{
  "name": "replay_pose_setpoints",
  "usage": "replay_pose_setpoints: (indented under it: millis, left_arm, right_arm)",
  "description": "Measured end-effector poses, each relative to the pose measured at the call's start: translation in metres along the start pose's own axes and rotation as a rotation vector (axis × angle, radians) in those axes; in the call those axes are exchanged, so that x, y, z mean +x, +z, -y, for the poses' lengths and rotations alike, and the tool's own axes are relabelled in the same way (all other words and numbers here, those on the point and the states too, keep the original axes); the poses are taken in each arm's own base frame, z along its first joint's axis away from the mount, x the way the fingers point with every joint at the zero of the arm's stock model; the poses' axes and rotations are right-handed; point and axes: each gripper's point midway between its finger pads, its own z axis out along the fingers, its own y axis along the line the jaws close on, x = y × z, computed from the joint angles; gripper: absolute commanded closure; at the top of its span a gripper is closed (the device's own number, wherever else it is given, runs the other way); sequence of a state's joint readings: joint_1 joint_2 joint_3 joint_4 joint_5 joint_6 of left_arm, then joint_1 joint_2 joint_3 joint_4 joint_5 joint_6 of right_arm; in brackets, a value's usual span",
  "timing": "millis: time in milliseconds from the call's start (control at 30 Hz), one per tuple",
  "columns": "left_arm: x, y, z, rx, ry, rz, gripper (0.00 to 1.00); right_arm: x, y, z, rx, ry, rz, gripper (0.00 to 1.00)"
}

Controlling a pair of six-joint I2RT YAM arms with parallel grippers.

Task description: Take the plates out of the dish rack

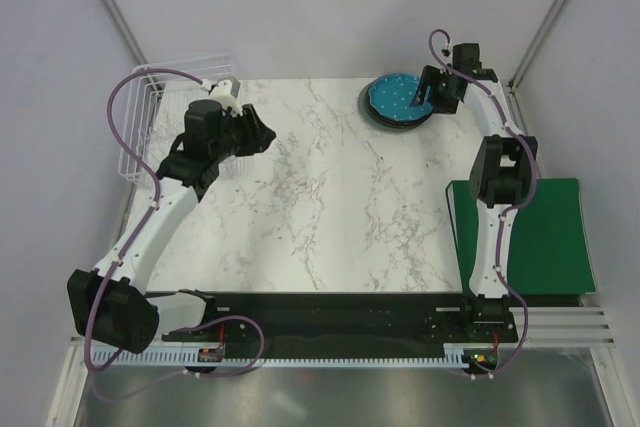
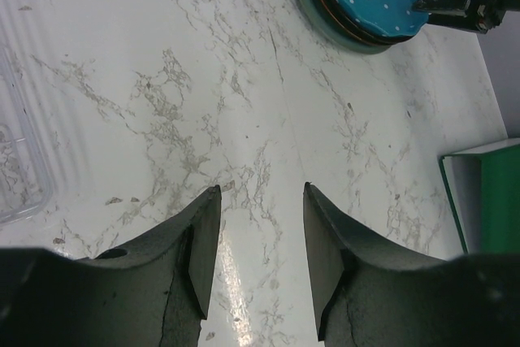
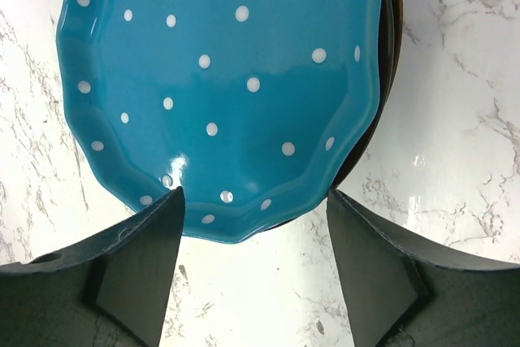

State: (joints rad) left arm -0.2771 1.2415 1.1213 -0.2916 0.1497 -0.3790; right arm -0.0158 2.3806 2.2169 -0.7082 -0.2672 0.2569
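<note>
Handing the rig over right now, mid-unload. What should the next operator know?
Left gripper: open, empty, above the bare table, beside the dish rack.
Right gripper: open, at the rim of the turquoise plate, not clamping it.
Plates: the turquoise plate tops a stack at the table's far right; a brown rim and a grey-green one show beneath. Count unclear.
Done: the top view shows no plate in the dish rack.
Left: probably only backing the right arm off and confirming the rack is empty.

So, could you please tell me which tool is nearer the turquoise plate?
Right. The right tool hovers at the turquoise plate; the left tool is across the table by the dish rack.
</note>
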Motion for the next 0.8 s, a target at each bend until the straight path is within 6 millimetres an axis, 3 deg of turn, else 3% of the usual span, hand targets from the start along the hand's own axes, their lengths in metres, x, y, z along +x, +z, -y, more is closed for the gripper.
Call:
replay_pose_setpoints:
  millis: [67, 167, 200, 233, 267, 367, 533, 633, 700, 800]
  left_arm:
    - [0.001, 0.0, -0.001, -0.002, 0.0, 0.0, 0.49]
    - [0.003, -0.001, -0.003, -0.01, 0.0, -0.006, 0.44]
    - [0.004, -0.001, -0.003, -0.013, 0.001, -0.008, 0.39]
    - [0.006, -0.002, -0.005, -0.019, 0.004, -0.012, 0.32]
    - [0.006, -0.002, -0.006, -0.023, 0.009, -0.013, 0.01]
    - [0.007, -0.005, -0.009, -0.034, 0.032, -0.009, 0.0]
    - [0.002, -0.021, -0.01, -0.047, 0.073, 0.022, 0.0]
    - [-0.006, -0.037, -0.008, -0.05, 0.099, 0.064, 0.0]
    - [-0.01, -0.052, -0.008, -0.057, 0.113, 0.102, 0.0]
    - [-0.013, -0.078, -0.01, -0.074, 0.124, 0.164, 0.0]
  right_arm:
    - [0.0, 0.0, 0.0, 0.001, -0.001, -0.001, 0.22]
    - [0.0, 0.0, 0.0, -0.001, -0.002, 0.001, 0.11]
    - [0.0, 0.001, 0.0, -0.001, -0.001, 0.003, 0.02]
    - [0.0, 0.001, 0.0, 0.002, -0.005, 0.009, 0.02]
    - [0.002, -0.001, 0.002, 0.008, -0.004, 0.005, 0.02]
    - [0.012, -0.014, 0.007, 0.046, -0.015, -0.002, 0.02]
    - [0.009, -0.078, 0.0, 0.117, -0.066, 0.078, 0.02]
    - [0.004, -0.133, -0.018, 0.13, -0.117, 0.191, 0.02]
    - [0.017, -0.176, -0.035, 0.13, -0.165, 0.27, 0.02]
    - [0.043, -0.205, -0.061, 0.09, -0.226, 0.321, 0.02]
